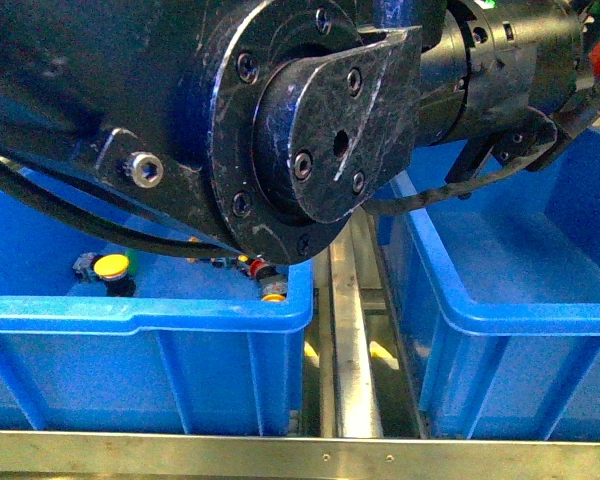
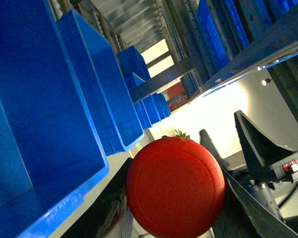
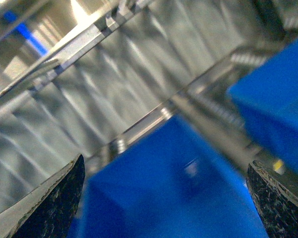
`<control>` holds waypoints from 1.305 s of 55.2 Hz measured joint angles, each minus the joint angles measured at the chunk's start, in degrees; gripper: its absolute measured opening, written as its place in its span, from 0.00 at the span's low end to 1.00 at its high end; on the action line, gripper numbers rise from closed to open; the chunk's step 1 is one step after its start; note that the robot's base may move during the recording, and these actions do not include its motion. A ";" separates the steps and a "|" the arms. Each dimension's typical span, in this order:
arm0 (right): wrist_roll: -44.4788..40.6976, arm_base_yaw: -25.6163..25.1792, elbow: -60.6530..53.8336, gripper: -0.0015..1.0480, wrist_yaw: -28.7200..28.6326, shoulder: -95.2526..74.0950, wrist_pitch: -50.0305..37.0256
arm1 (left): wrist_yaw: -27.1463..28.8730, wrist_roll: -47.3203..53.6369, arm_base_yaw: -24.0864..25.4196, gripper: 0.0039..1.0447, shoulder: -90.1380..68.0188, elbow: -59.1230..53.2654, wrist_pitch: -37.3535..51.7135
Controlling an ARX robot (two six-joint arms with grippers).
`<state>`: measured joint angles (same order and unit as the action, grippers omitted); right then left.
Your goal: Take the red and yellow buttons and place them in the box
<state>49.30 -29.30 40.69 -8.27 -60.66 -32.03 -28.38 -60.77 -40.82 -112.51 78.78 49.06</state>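
A red button [image 2: 175, 187] fills the lower left wrist view, its domed cap facing the camera. My left gripper [image 2: 175, 203] is shut on it, with dark fingers [image 2: 102, 210] on either side. In the front view a yellow button [image 1: 110, 266], a red button [image 1: 263, 268] and another yellow button [image 1: 273, 297] lie in the left blue bin [image 1: 140, 315]. The blue box [image 1: 500, 310] at the right shows a bare floor. My right gripper [image 3: 166, 198] is open above a blurred blue bin [image 3: 179, 198], nothing between its fingers [image 3: 54, 203].
A big black arm joint [image 1: 310, 120] blocks the upper front view. A metal rail [image 1: 350, 340] runs between the two bins and a metal frame bar [image 1: 300, 455] crosses the front. More blue bins [image 2: 49, 99] on racks line the left wrist view.
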 joint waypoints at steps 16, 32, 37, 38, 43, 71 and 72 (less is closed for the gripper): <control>33.20 12.09 0.00 0.94 0.35 -3.32 1.92 | 1.68 0.55 -0.68 0.31 0.13 0.42 0.09; 37.16 19.47 0.07 0.94 2.95 -3.39 2.54 | 2.89 0.92 -1.01 0.31 0.48 0.63 0.24; 37.11 20.85 0.07 0.94 3.76 -3.39 2.54 | 3.34 0.52 -1.16 0.31 0.66 0.61 1.88; 37.13 21.00 0.07 0.94 3.85 -3.39 2.54 | 3.58 0.46 -1.20 0.31 0.66 0.61 2.34; 37.11 21.97 0.07 0.94 4.44 -3.39 2.64 | 4.26 0.15 -1.57 0.31 1.03 0.61 2.75; 38.32 22.99 2.56 0.94 4.74 -3.45 2.89 | 5.11 -0.66 -2.47 0.31 -0.94 2.01 3.02; 38.34 23.04 2.69 0.94 4.61 -3.50 2.89 | 5.09 -0.66 -2.49 0.31 -1.18 2.23 2.97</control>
<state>87.64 -6.26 43.38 -3.66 -64.16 -29.15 -23.29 -61.43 -43.31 -113.69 81.01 52.03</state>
